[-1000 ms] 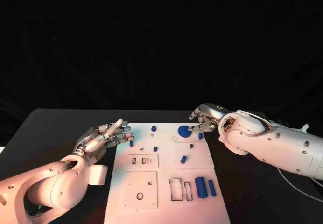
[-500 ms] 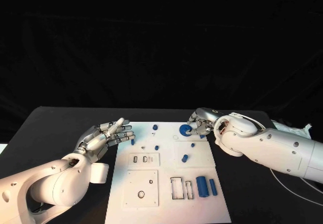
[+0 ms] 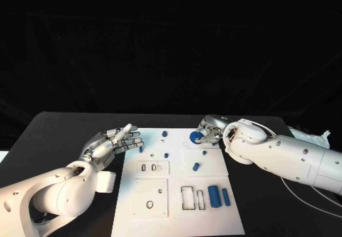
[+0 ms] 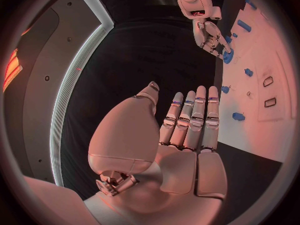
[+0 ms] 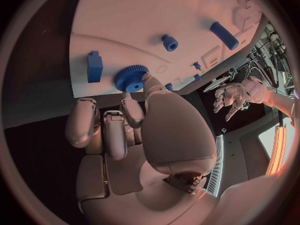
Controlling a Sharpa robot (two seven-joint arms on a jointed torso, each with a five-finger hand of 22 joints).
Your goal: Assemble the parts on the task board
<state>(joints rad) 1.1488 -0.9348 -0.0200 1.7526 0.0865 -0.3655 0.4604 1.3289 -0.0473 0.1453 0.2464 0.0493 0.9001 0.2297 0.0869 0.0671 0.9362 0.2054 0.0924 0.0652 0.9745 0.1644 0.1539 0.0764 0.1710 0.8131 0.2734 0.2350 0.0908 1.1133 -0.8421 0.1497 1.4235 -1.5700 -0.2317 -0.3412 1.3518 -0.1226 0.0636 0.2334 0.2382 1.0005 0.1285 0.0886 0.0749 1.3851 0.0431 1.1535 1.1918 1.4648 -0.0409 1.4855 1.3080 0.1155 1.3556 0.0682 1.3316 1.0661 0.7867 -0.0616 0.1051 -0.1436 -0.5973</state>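
The white task board (image 3: pixel 174 217) lies in the middle of the black table. At its far right corner my right hand (image 3: pixel 208 131) pinches a blue gear (image 3: pixel 194 138) between thumb and finger, just beside a round recess (image 3: pixel 185 145). In the right wrist view the thumb of the right hand (image 5: pixel 125 130) touches the rim of the gear (image 5: pixel 131 78), with the other fingers curled below it. My left hand (image 3: pixel 114 143) hovers at the board's left edge, fingers straight and apart, holding nothing; the left wrist view shows this hand (image 4: pixel 187 130) empty as well.
Small blue pegs (image 3: pixel 194 167) stand across the far half of the board. Two blue cylinders (image 3: pixel 213 197) lie near its right edge, next to rectangular slots (image 3: pixel 186 199). A blue block (image 5: pixel 95 66) sits close to the gear. Black table surrounds the board.
My right arm has swung in a little while the hand keeps the gear at the far right corner. The left hand has stayed put. The camera has shifted slightly.
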